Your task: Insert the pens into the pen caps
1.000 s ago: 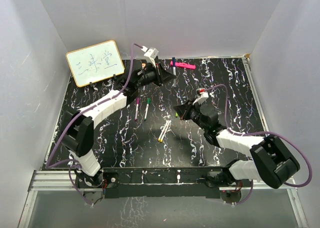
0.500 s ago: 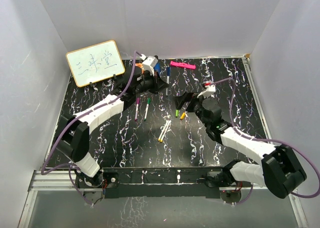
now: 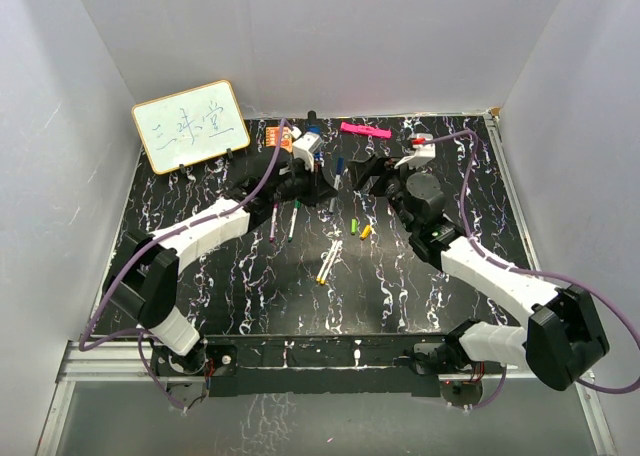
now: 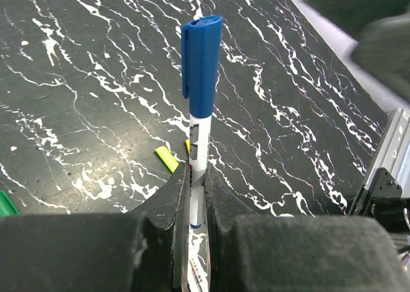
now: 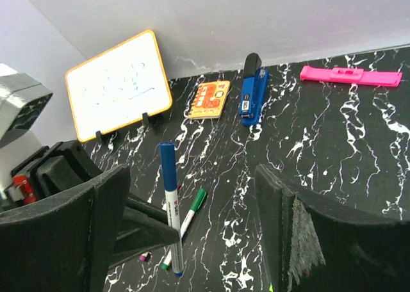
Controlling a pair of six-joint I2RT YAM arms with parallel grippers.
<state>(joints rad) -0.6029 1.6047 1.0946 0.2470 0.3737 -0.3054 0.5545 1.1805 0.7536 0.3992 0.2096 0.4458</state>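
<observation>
My left gripper point(image 4: 197, 189) is shut on the white barrel of a pen point(image 4: 198, 145) that wears a blue cap point(image 4: 200, 68) and sticks out past the fingertips. From above, this pen point(image 3: 340, 167) hangs over the back middle of the table, between the left gripper point(image 3: 328, 182) and the right gripper point(image 3: 362, 173). My right gripper point(image 5: 192, 241) is open, its jaws wide apart and holding nothing, and it faces the blue-capped pen point(image 5: 170, 202). A yellow-green cap point(image 3: 355, 223) and an orange cap point(image 3: 366, 232) lie loose. Two pens point(image 3: 329, 262) lie mid-table.
A green-capped pen point(image 3: 292, 219) and a magenta-tipped pen point(image 3: 272, 221) lie under the left arm. At the back stand a whiteboard point(image 5: 118, 84), an orange card point(image 5: 209, 98), a blue stapler-like object point(image 5: 253, 90) and a pink bar point(image 5: 351, 75). White walls enclose the table.
The right gripper opened and moved toward the back. The left gripper carried the blue-capped pen nearer and toward the right gripper.
</observation>
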